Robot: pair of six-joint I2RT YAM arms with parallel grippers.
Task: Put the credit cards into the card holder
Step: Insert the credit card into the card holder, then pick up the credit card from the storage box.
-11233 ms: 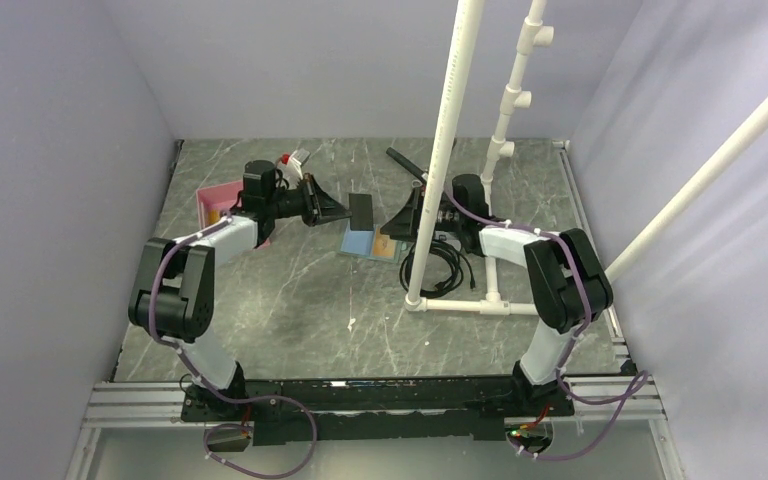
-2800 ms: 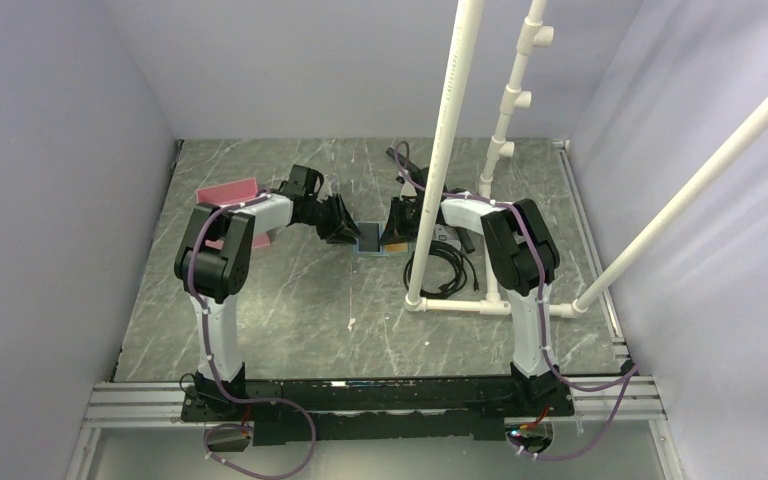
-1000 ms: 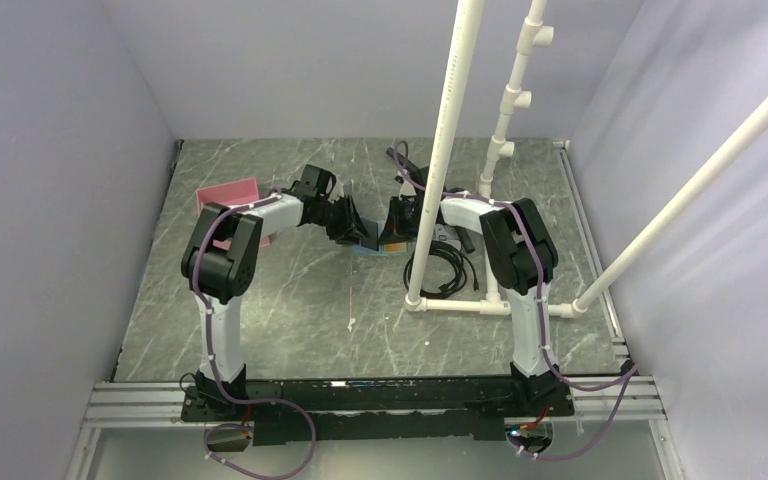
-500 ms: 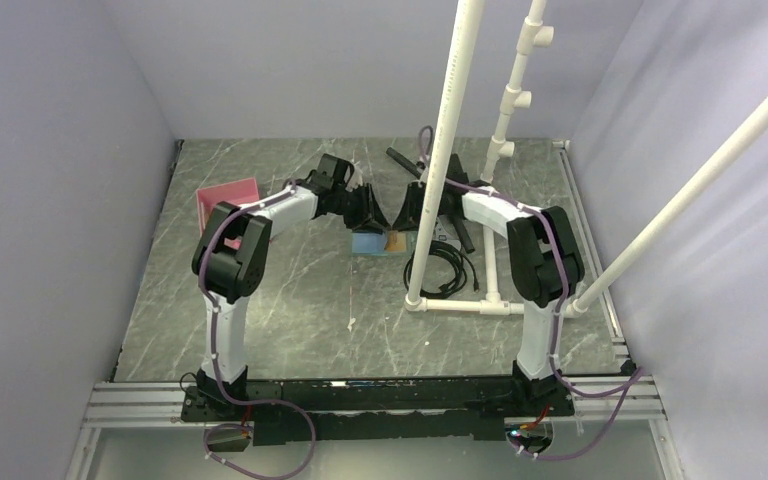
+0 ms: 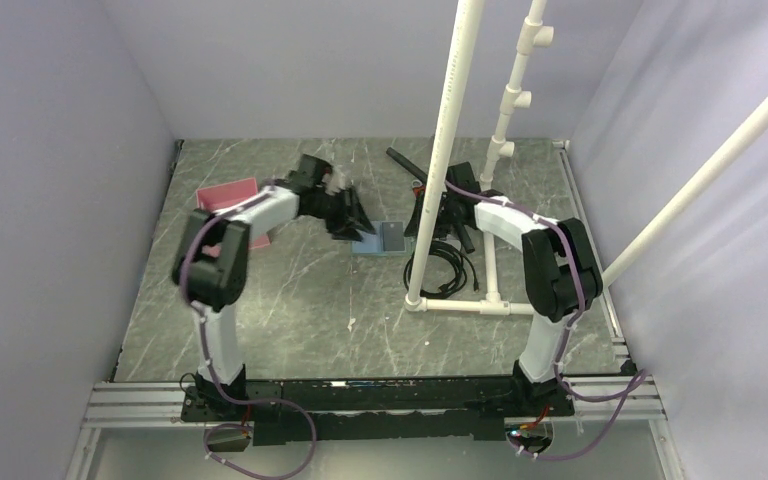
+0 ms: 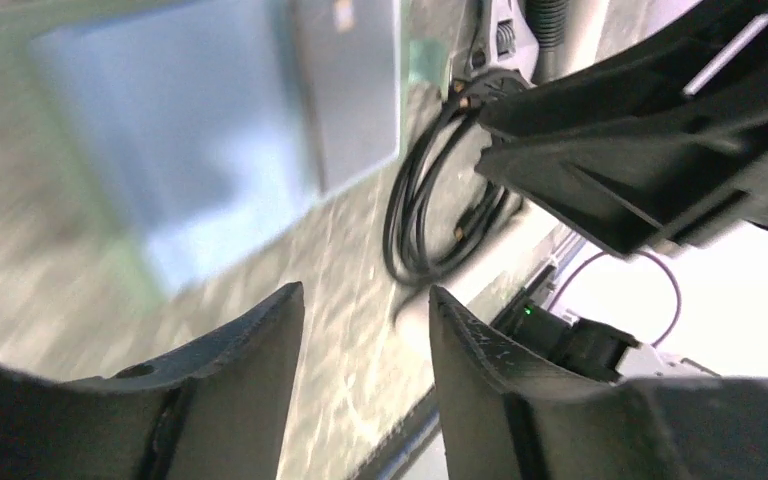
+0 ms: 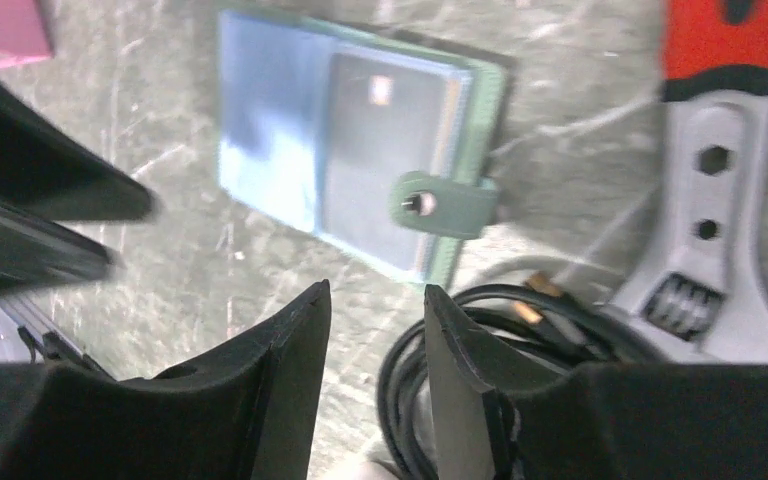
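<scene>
The card holder (image 5: 366,243) lies open on the table, pale blue inside with a green rim (image 7: 482,108) and a closure tab (image 7: 442,205). A dark grey credit card (image 5: 392,237) lies flat on its right half (image 7: 380,150); whether it is tucked into a pocket I cannot tell. My left gripper (image 5: 356,226) hovers just left of the holder, open, nothing between its fingers (image 6: 365,295). My right gripper (image 5: 421,216) hangs to the holder's right, open and empty (image 7: 376,290). No other card shows.
A coiled black cable (image 5: 447,268) and a red-handled wrench (image 7: 708,210) lie right of the holder. A white pipe frame (image 5: 446,150) stands beside the right arm. A pink tray (image 5: 225,195) sits at the back left.
The left gripper has opened, the right has closed partway, and both have drawn back from the card holder. The dark card now lies flat on its right half, where orange showed half a second ago.
</scene>
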